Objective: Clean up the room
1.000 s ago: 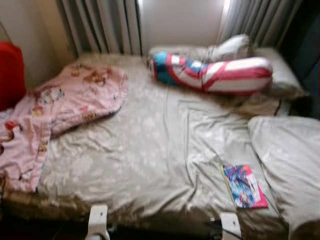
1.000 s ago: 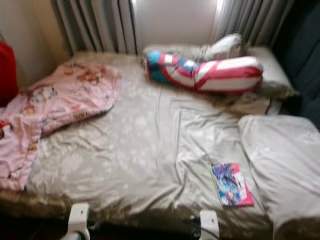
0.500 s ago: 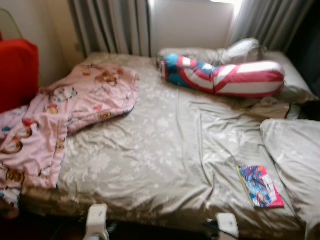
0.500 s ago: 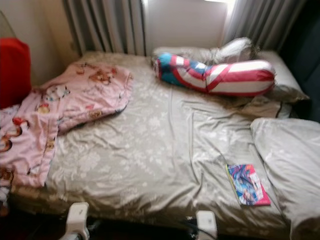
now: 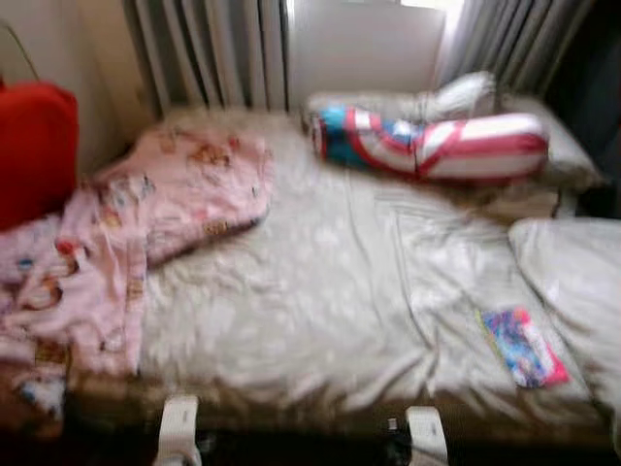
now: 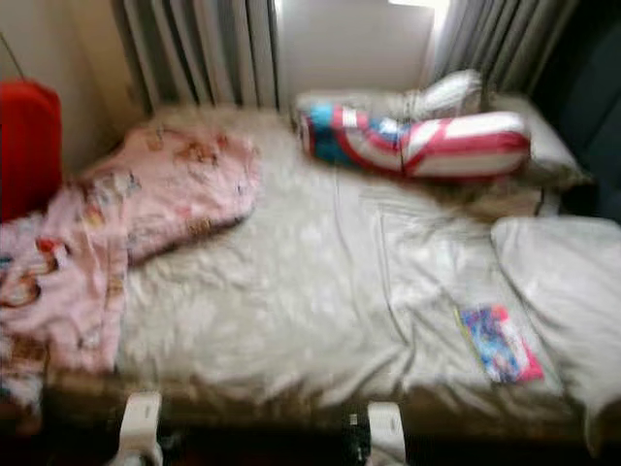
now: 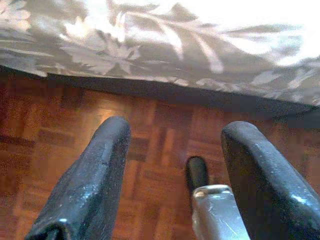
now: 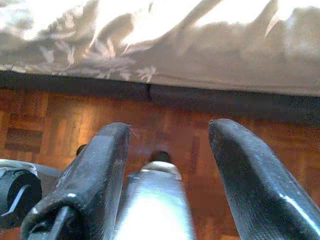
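Currently surveying bed [image 5: 320, 291]; both grippers hanging spread, holding nothing. Next: turning left toward pink blanket.

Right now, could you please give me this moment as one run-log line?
phase: facing bed | on bed: book, pink blanket | left pincer: open, empty | right pincer: open, empty

The bed sheet [image 5: 330, 291] is a smooth cloth with a faint sheen and a pale leaf print. The pink blanket [image 5: 146, 223] looks soft and matt. The book [image 5: 522, 347] has a glossy cover. The floor [image 7: 60, 150] is polished wood parquet. The black fingers [image 7: 90, 185] look like slightly shiny hard plastic.
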Controlling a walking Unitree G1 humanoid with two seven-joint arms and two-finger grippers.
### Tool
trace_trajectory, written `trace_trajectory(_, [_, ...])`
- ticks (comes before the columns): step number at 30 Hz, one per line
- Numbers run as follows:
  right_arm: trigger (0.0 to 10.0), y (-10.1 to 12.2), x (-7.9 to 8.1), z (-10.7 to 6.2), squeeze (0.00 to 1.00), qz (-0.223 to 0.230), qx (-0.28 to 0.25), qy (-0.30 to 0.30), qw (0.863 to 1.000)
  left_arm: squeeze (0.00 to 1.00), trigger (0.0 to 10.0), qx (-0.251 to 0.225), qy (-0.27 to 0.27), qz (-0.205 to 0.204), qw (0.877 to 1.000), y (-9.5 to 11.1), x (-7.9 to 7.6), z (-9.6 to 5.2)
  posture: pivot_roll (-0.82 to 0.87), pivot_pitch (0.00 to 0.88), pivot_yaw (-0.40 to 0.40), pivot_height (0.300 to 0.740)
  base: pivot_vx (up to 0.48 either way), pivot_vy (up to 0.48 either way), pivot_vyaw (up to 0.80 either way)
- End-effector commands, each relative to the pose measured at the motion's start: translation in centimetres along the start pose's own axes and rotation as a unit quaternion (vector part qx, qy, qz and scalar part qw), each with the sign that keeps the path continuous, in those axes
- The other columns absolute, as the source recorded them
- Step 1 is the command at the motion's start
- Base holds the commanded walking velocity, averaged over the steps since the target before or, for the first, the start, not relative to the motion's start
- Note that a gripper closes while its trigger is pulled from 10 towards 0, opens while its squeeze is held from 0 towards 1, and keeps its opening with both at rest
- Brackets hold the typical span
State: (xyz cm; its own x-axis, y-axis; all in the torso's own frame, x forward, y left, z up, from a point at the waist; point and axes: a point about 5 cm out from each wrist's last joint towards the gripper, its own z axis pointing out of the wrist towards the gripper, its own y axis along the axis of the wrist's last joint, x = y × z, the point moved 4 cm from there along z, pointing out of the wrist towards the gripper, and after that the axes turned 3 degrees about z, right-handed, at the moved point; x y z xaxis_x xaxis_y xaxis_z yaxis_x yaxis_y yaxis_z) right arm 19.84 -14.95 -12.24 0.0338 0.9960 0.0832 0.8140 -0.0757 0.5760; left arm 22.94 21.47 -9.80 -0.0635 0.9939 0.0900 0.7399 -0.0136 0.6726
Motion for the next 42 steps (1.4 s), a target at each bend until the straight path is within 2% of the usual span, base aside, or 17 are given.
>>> trace_trajectory(1, [10.0,-0.3,-0.5,-0.1,0.00,-0.001,0.005,-0.005,1.000,0.00,10.0,0.013,-0.006,-0.005,1.000,-0.7,-0.5,-0.1,-0.06,0.027,-0.025,0.740,0.000,0.326,0.00])
trace_trajectory(13, [10.0,-0.3,-0.5,-0.1,0.00,-0.009,0.005,-0.004,1.000,0.00,10.0,0.012,-0.006,-0.005,1.000,-0.6,-0.6,-0.1,-0.05,0.034,-0.025,0.740,0.000,0.327,0.00])
trace_trajectory(27, [10.0,-0.4,-0.7,-0.2,0.00,-0.013,0.004,-0.004,1.000,0.00,10.0,0.012,-0.005,-0.006,1.000,-0.6,-0.6,-0.1,-0.05,0.037,-0.027,0.740,0.000,0.327,0.69])
trace_trajectory(42, [10.0,0.0,0.4,0.0,0.00,-0.016,0.001,0.003,1.000,0.00,10.0,0.012,-0.005,-0.005,1.000,-0.6,-0.6,-0.1,-0.05,0.032,-0.028,0.740,0.000,0.329,0.00])
